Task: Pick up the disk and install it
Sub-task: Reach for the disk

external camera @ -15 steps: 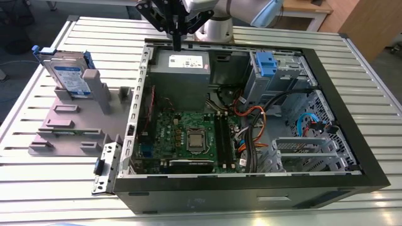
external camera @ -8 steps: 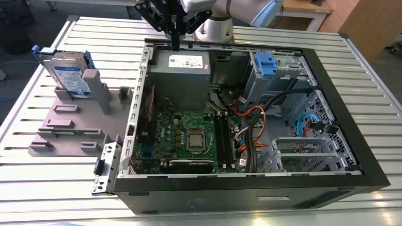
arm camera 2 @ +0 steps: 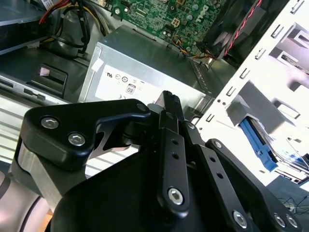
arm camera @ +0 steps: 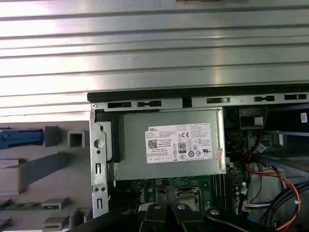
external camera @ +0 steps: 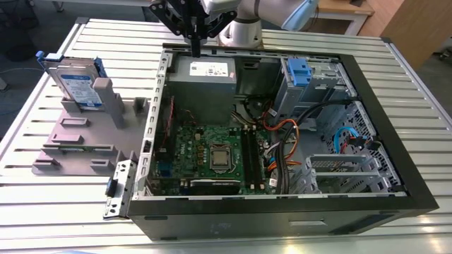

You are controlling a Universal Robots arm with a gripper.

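Step in hand: approach, by my read. Pick not yet done.

Black two-finger gripper (external camera: 195, 51) hangs at top centre of the exterior view. It points down over the rear edge of the open black computer case (external camera: 395, 137), just above the silver box-shaped power supply (external camera: 205, 79). Jaws look pinched together with nothing between them, and the second wrist view agrees.

Disk: the flat silver-metal hard drive with a white-and-blue label and blue plastic rails (external camera: 76, 87) stands on edge in the grey plastic slotted holder (external camera: 84, 132). That's upper left of the exterior view, outside the case, on the ribbed metal surface (external camera: 56, 222). It is well apart from the gripper and untouched.

Likely target: the grey metal drive bay (external camera: 328, 79) carrying the blue plastic bracket (external camera: 299, 71), upper right inside the case. Can't tell the slot's state from here.

What the pick calls for, as I judge it:
- Jaws opened wide enough to span the drive.
- Tool carried across to the exterior view's left.
- Tool lined up with the disk's upper edge. The disk seems to lean a little in its slot, so the approach angle should match.
- Holder posts stand close beside it, so finger clearance is tight.

Install risk: the orange and black cable bundle (external camera: 282, 127) runs near the bay and could snag.
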